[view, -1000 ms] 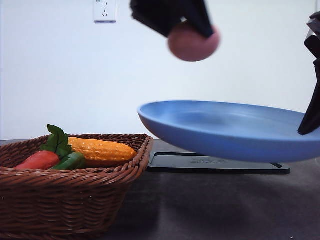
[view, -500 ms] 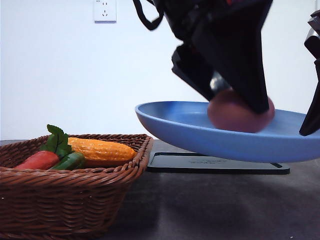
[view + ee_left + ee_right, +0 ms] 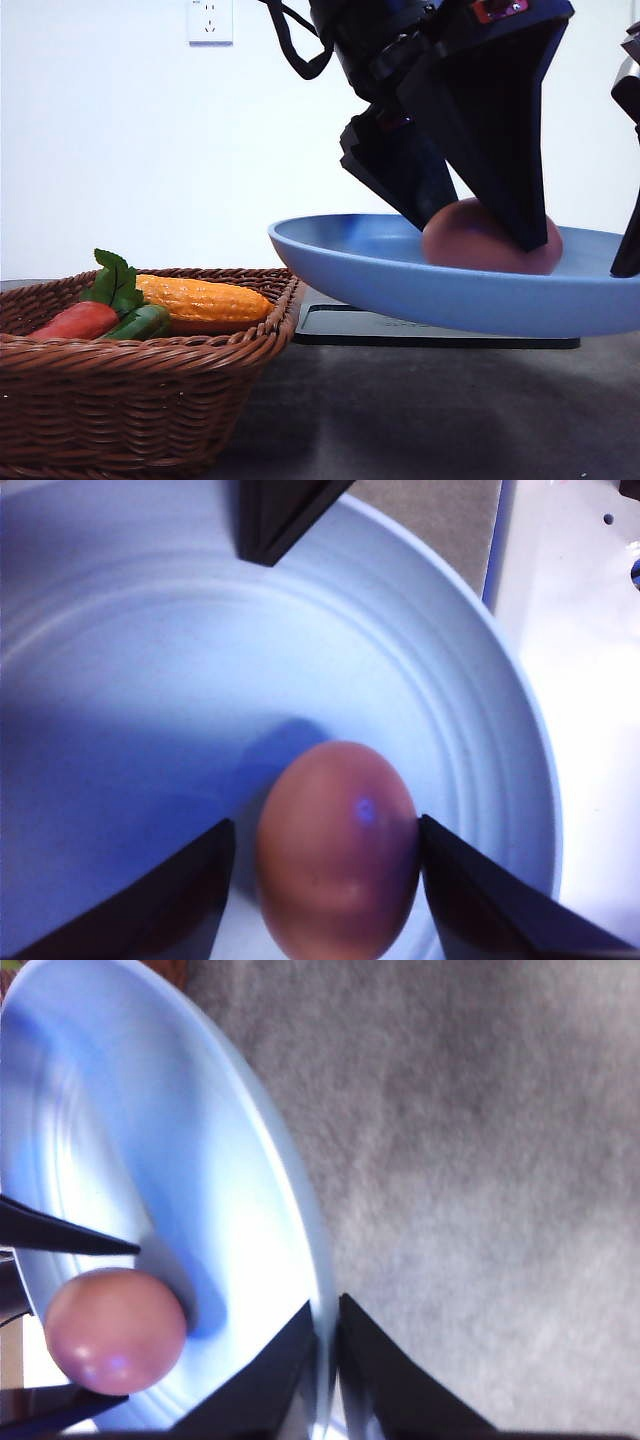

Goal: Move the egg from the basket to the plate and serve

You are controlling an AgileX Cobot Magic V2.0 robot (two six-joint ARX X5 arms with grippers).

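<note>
The right gripper (image 3: 326, 1355) is pinching the rim of the blue plate (image 3: 380, 275) between its 2 fingers, and it is holding the plate up off the table, roughly level, above the black tray (image 3: 340, 328). I take that as the reason for the grip: the plate is being kept steady in the air as a landing spot, so the egg can be set down without rolling off.

The left gripper (image 3: 325, 845) is reaching down into the plate from above with the egg (image 3: 338, 848) between its 2 fingers (image 3: 190, 880). In the left wrist view the egg is sitting squarely in the gap, one finger at each side of it. The finger on one side looks to be touching the shell; on the other side I cannot tell whether a sliver of plate is showing between finger and egg (the picture is soft there). Either way, the fingers are just letting go of the egg.

From the front, the egg (image 3: 490, 238) seems to be resting on the plate's floor, toward the side the right gripper is holding. The basket (image 3: 140, 400) is standing well apart from both grippers, with a corn cob (image 3: 205, 298) and a carrot (image 3: 78, 320) lying in it.
</note>
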